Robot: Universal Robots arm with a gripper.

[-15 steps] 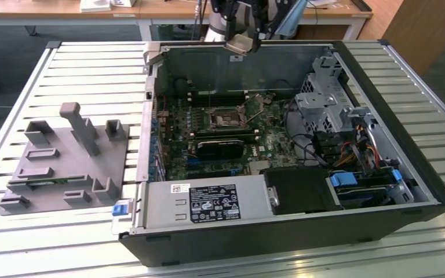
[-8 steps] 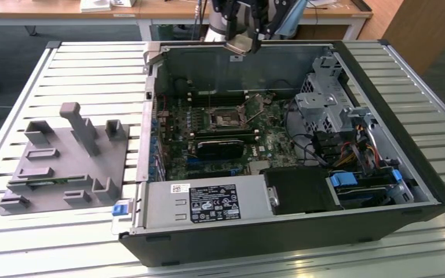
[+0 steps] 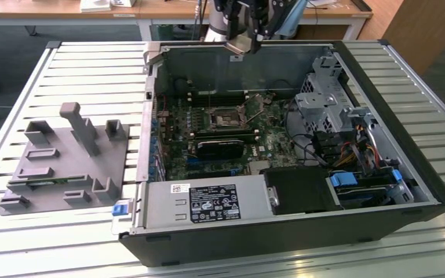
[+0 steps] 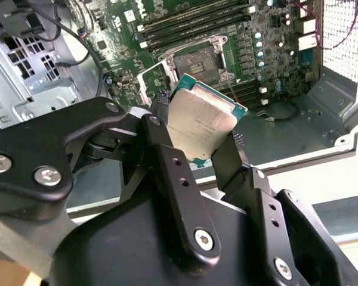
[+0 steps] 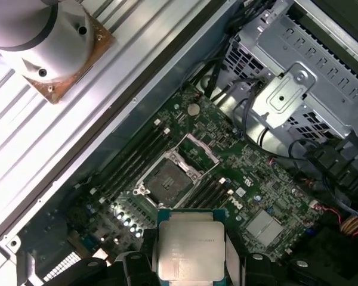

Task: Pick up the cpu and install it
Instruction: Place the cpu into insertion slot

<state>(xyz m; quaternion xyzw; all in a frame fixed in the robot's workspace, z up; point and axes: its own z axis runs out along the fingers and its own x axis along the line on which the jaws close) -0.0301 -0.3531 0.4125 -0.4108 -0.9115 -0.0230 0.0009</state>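
the gripper (image 4: 197, 130) has the cpu (image 4: 204, 113) clamped between its two black fingers (image 4: 167, 156), which are set wide apart and press on opposite edges of the chip, so its shiny metal top is left bare and untouched. in the second wrist view the chip sits tilted in that grip, with one corner pointing toward the board below

in the exterior view the gripper (image 3: 247, 40) hangs above the far wall of the open computer case (image 3: 408, 174), clear of everything inside it, and the cpu (image 3: 238, 45) shows as a small pale plate at its tip. that height keeps the chip away from the case walls and the cables

the socket (image 5: 167, 180) lies bare on the green motherboard (image 5: 256, 173) with its metal frame (image 5: 197, 149) flipped up, so the seat is open. long memory slots (image 5: 134, 158) run close beside it. in the first wrist view the cpu (image 5: 190, 247) is well apart from the socket and not yet lined up square with it

a grey holder (image 3: 60, 156) rests on the slatted table (image 3: 91, 63) at the exterior view's left. judging by all this, the pick-up is done and the chip is not yet seated
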